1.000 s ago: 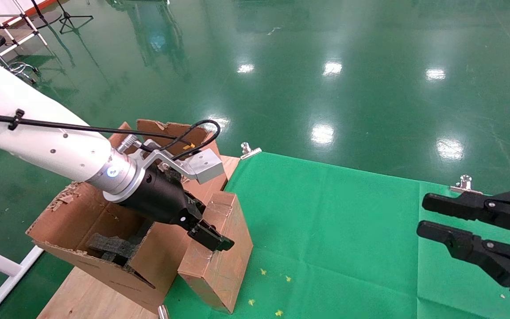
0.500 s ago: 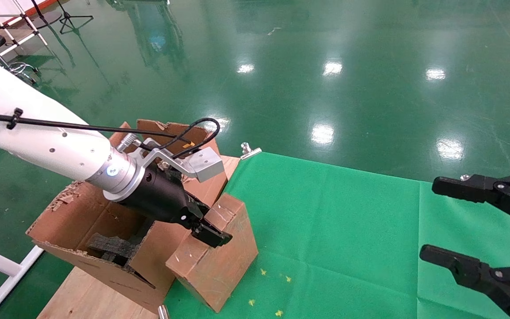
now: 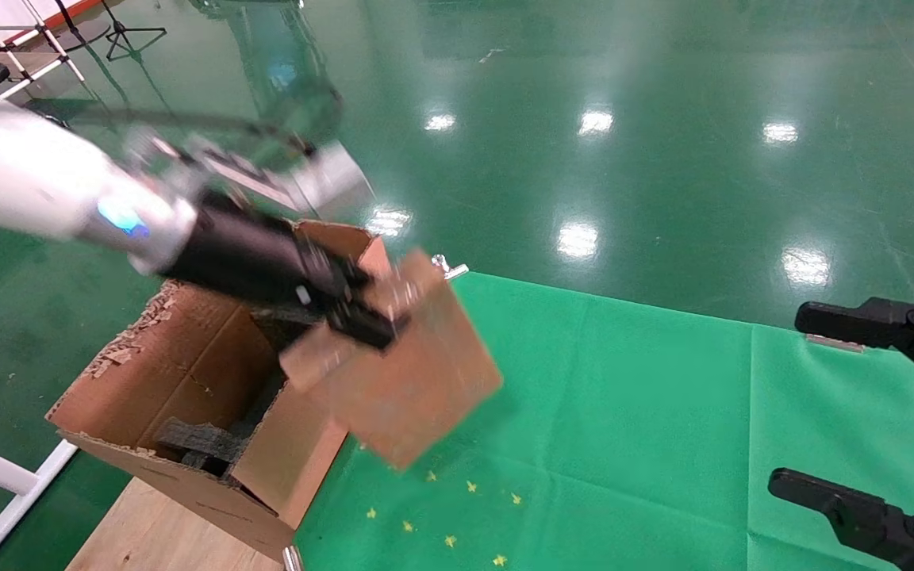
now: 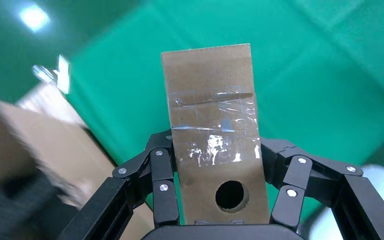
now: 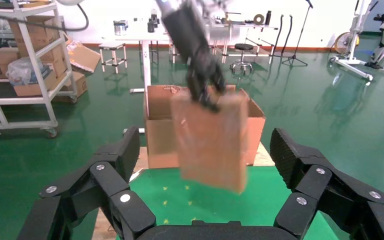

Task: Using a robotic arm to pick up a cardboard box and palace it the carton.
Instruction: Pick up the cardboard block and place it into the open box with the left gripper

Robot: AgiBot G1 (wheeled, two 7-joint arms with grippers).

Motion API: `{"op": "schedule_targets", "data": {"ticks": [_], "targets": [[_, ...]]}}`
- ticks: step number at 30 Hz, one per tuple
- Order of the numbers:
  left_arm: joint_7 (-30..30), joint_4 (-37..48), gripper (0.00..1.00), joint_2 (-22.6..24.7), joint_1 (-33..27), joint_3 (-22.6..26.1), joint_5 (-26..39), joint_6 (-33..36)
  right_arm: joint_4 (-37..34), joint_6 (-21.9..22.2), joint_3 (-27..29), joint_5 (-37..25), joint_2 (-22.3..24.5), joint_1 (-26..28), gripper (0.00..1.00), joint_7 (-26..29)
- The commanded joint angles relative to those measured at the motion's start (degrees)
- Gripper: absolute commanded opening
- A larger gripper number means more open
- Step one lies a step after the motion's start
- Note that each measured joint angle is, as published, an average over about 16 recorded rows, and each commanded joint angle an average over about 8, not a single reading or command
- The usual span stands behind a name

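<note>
Since the earlier frame the white left robotic arm's black gripper (image 3: 362, 321), clamped on the slim taped brown cardboard box (image 3: 405, 373), has lifted it off the green cloth (image 3: 624, 396); it hangs tilted beside the large torn-flapped brown carton (image 3: 187, 381). Best to carry it over the opening before lowering, clear of the ragged rim; the right gripper (image 3: 869, 412) waits spread wide, empty.

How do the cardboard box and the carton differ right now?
The cardboard box is a small, slim, taped slab; the carton is far larger, open-topped, with ragged edges. The box hangs tilted in the left claw; the carton rests on the table. Both are brown cardboard.
</note>
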Motion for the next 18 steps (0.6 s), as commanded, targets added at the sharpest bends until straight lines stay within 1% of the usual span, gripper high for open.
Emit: {"op": "schedule_targets", "data": {"ticks": [1, 6, 10, 14, 18], "targets": [[2.1, 0.7, 0.00, -1.1, -1.9, -1.6, -1.4, -0.2, 0.0, 0.0, 0.0, 0.0, 0.0, 0.0, 1.00, 0.0], [7.3, 4.5, 0.00, -3.9, -8.9, -4.3, 0.5, 0.6, 0.0, 0.0, 0.0, 0.0, 0.0, 0.0, 1.00, 0.0], [11.4, 8.4, 0.00, -5.6, -13.1, -4.3, 4.5, 1.7, 0.0, 0.0, 0.0, 0.0, 0.0, 0.0, 1.00, 0.0], [15.8, 13.2, 0.00, -6.5, -14.1, -2.5, 9.4, 1.9, 0.0, 0.0, 0.0, 0.0, 0.0, 0.0, 1.00, 0.0], [20.0, 20.2, 0.00, -6.1, -12.0, -0.3, 12.9, 0.1, 0.0, 0.0, 0.0, 0.0, 0.0, 0.0, 1.00, 0.0]]}}
